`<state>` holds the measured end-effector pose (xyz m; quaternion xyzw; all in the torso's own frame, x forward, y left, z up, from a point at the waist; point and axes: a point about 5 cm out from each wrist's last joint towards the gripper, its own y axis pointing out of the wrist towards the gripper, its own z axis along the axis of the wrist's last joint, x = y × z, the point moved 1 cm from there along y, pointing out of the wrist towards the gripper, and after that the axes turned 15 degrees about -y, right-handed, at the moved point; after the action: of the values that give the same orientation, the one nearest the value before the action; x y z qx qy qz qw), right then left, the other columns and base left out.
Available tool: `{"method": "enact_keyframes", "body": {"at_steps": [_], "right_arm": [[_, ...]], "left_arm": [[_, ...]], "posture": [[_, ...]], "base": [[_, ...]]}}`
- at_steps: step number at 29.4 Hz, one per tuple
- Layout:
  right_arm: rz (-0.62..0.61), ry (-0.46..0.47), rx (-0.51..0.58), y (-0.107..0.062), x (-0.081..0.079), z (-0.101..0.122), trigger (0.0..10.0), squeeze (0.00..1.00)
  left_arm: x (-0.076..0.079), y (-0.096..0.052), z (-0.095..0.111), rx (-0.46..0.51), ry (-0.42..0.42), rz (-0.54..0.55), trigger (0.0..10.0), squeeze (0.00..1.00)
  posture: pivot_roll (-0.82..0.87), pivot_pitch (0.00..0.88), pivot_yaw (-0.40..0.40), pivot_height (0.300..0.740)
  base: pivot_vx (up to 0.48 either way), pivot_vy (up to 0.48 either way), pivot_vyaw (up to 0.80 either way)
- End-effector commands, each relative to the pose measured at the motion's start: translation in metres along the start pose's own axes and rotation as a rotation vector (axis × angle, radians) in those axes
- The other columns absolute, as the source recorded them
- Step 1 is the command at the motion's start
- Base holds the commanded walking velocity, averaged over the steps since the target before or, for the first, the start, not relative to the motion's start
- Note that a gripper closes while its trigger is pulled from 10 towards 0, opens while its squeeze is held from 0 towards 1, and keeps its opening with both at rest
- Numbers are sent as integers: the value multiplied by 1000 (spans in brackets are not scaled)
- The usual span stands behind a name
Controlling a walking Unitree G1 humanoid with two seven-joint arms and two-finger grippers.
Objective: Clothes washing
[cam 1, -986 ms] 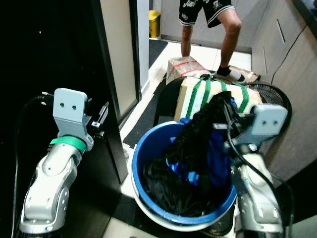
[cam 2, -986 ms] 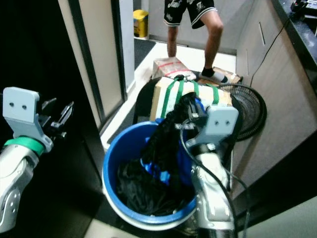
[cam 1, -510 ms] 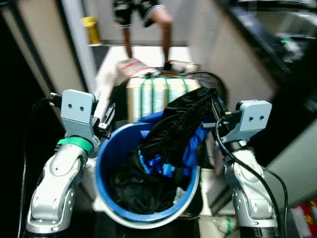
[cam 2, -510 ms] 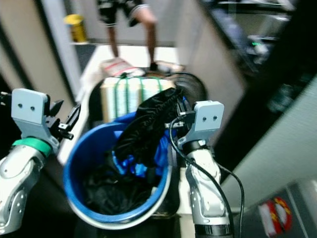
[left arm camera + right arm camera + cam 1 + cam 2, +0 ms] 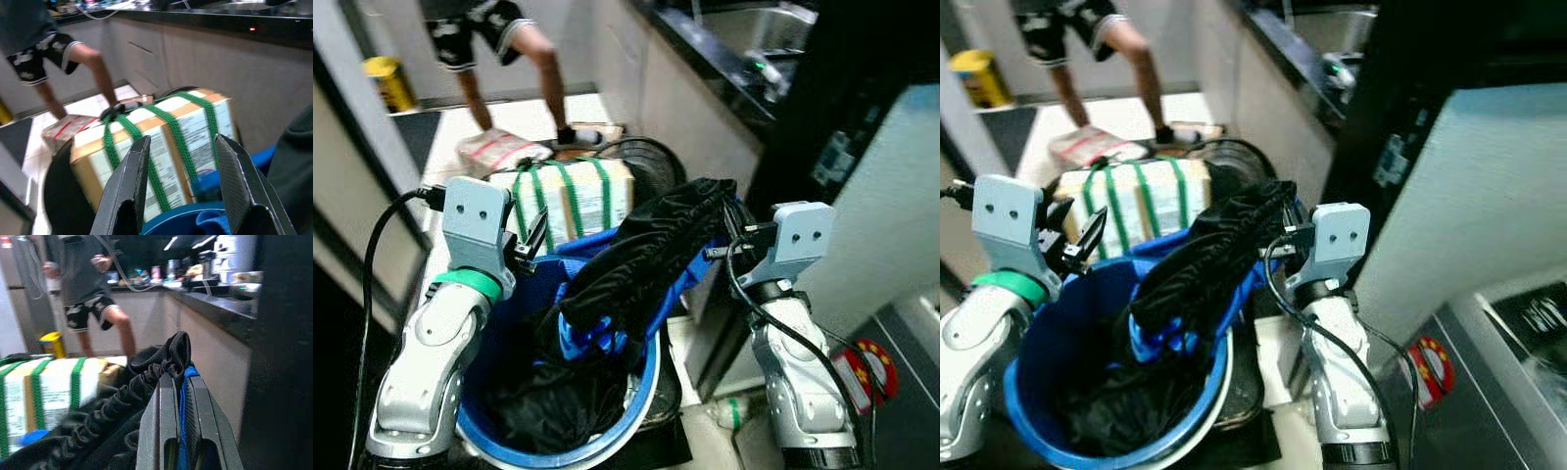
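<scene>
- The right gripper (image 5: 180, 431) is raised at the far right side of the blue bucket (image 5: 644, 377). Its two fingers are clamped close together on a bunch of black and blue clothes (image 5: 651, 245), with blue fabric showing in the narrow slit between them.
- From that grip the black garment is lifted above the rim and drapes down and to the left into the bucket, where more dark clothes (image 5: 543, 411) lie heaped; a blue piece (image 5: 579, 338) shows among them.
- The left gripper (image 5: 180, 181) hovers at the bucket's far left rim with its fingers spread apart and nothing between them.
- Just beyond the bucket stands a cardboard box (image 5: 573, 196) bound with green straps, and a black round fan guard (image 5: 658, 162) is behind it, probably leaning on the cabinet, though the blur makes this uncertain.
- A person (image 5: 499, 44) in dark patterned shorts stands on the pale floor farther back, one foot near a smaller taped parcel (image 5: 494, 150).
- A yellow bin (image 5: 389, 83) sits at the far left.
- A dark counter (image 5: 705, 49) runs along the right.
</scene>
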<state>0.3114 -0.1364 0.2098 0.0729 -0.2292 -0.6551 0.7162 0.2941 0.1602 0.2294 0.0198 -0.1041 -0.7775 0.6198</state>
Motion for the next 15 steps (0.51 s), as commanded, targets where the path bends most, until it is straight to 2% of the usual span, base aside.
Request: {"method": "enact_keyframes", "body": {"at_steps": [1,15], "right_arm": [[-19,-8,24,1,2,4,10000,0],[-48,-4,18,2,8,3,10000,0]], "left_arm": [[-4,-2,-4,-21,4,13,10000,0],[-4,-1,-3,-21,3,11,10000,0]], "posture": [[132,35,95,740],[132,35,96,740]], "base": [[0,0,-800],[0,0,-800]]}}
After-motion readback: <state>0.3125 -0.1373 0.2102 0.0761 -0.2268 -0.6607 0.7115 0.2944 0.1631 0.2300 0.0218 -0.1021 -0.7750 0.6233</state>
